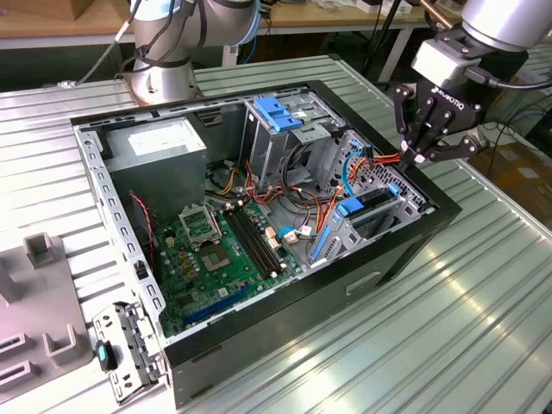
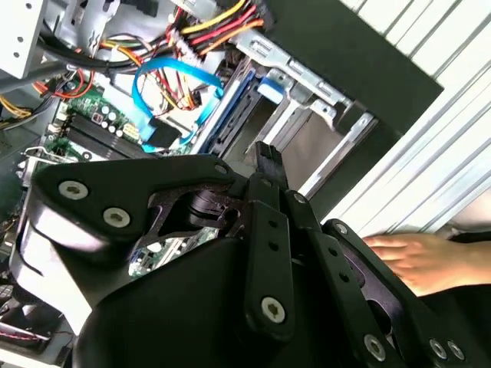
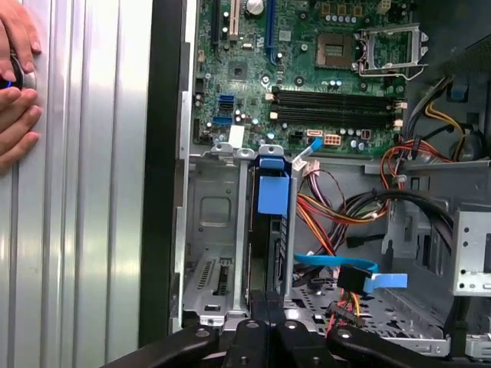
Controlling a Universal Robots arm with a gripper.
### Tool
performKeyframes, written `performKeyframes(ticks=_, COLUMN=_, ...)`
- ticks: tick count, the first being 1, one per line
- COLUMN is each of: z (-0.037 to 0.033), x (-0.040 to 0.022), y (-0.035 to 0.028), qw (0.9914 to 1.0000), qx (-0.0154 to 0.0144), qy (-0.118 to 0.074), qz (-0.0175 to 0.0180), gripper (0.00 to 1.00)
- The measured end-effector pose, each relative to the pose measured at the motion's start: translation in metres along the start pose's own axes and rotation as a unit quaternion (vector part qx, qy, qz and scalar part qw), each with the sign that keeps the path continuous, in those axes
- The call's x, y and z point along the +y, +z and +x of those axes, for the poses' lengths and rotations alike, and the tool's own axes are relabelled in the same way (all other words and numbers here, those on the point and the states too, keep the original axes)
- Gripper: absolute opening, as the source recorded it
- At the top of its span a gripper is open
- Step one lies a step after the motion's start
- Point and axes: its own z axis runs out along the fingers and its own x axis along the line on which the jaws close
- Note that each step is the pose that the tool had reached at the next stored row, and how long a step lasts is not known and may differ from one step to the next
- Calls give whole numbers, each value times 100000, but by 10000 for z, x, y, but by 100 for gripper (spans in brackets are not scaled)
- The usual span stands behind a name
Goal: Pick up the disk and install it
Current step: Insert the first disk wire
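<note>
Currently the disk (image 1: 352,207) stands on edge in the grey drive cage (image 3: 211,222), at 3 o'clock of the open case (image 1: 285,328) in the exterior view. Gripper (image 1: 417,158) hangs at 1 o'clock from it. Its fingers (image 3: 258,305) are clenched together, grasping nothing, with the tips at the disk's outer end; contact is uncertain. Judgement: pick-up done, install step in hand, seating the disk. That calls for a push straight along the rails, clear of the orange wires (image 1: 386,159).

The case (image 1: 397,259) is open-topped — free entry from above. The cage bay (image 3: 211,245) beside the disk (image 3: 274,193) stands empty; cables (image 3: 322,218) crowd the disk's other side — a person's hand (image 3: 15,123) rests outside the case.
</note>
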Motion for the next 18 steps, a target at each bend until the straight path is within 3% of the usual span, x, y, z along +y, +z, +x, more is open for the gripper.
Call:
performKeyframes(ticks=4, z=-10, x=-98, y=7, qw=99999, qx=-20, qy=-460, qz=-3, gripper=11)
performKeyframes(ticks=11, z=-88, x=-231, y=46, qw=99985, qx=-60, qy=-1726, qz=-8, gripper=11)
performKeyframes(ticks=18, z=-111, x=-261, y=68, qw=99967, qx=-207, qy=-2569, qz=-6, gripper=11)
